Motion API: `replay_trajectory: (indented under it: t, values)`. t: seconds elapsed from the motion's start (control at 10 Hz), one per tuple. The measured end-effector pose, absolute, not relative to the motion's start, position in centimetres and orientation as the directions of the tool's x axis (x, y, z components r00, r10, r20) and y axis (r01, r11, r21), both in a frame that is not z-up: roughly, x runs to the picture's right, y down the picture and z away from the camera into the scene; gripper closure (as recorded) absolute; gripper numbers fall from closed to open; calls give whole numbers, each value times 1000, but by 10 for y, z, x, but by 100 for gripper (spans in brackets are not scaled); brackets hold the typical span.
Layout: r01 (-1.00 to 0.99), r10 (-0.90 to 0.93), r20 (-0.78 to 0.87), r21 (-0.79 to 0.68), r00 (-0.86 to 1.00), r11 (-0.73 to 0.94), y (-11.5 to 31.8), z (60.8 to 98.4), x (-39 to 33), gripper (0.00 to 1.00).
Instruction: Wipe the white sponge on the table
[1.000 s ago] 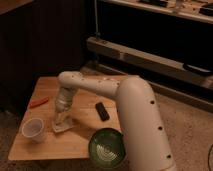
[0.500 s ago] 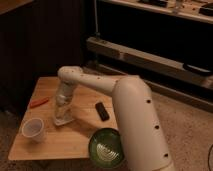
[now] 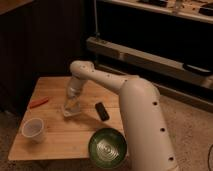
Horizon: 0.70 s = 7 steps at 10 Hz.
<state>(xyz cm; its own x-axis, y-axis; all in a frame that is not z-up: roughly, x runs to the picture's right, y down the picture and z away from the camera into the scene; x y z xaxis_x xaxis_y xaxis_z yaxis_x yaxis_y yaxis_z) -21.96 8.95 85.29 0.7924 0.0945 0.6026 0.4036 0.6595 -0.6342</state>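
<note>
Hanging over the middle of the desk (image 3: pixel 60 145), the gripper (image 3: pixel 72 106) is right at the white sponge (image 3: pixel 71 110); whether it is clamped on the pad or just close to it, one cannot tell. The sponge is just left of the black bar-shaped object (image 3: pixel 102 111), up and right of the white cup (image 3: pixel 33 130), right of an orange object (image 3: pixel 38 103). A good wipe likely wants steady downward pressure and short strokes over the bare wood, steering clear of the bar and the green bowl (image 3: pixel 107 148) below it. No brand, label or writing is readable.
</note>
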Motion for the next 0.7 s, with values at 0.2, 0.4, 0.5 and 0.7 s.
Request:
replay_trajectory:
  t: [0.2, 0.4, 0.5, 0.7]
  values:
    - [367, 116, 582, -641, 805, 674, 86, 859, -199, 100]
    - [337, 135, 570, -641, 810, 689, 90, 858, -186, 100]
    - [325, 145, 563, -646, 813, 691, 92, 858, -178, 100]
    - [307, 164, 551, -661, 818, 685, 103, 854, -167, 100]
